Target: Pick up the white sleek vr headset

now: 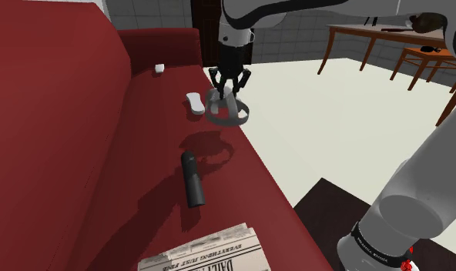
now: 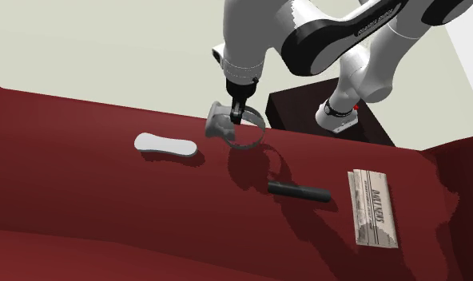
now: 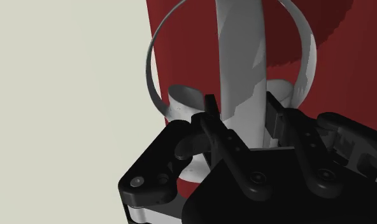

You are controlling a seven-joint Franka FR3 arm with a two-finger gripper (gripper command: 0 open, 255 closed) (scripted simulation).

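Observation:
The grey-white VR headset (image 1: pixel 222 110) hangs in the air above the red sofa seat (image 1: pixel 142 154), its shadow on the cushion below. My black gripper (image 1: pixel 229 86) is shut on its top strap. In the second exterior view the headset (image 2: pixel 231 128) dangles under the gripper (image 2: pixel 237 113), its band looping toward that view's right. In the wrist view the headset (image 3: pixel 235 76) rises between my fingers (image 3: pixel 209 121), which clasp its middle strap, with the round band arching beyond.
A black cylindrical remote (image 1: pixel 193 183) lies on the seat well in from the sofa's front edge. A white oblong controller (image 1: pixel 194 102) and a small white object (image 1: pixel 159 68) lie further back. A folded newspaper (image 1: pixel 207 250) lies nearest the stand. Wooden tables (image 1: pixel 388 38) stand on the pale floor.

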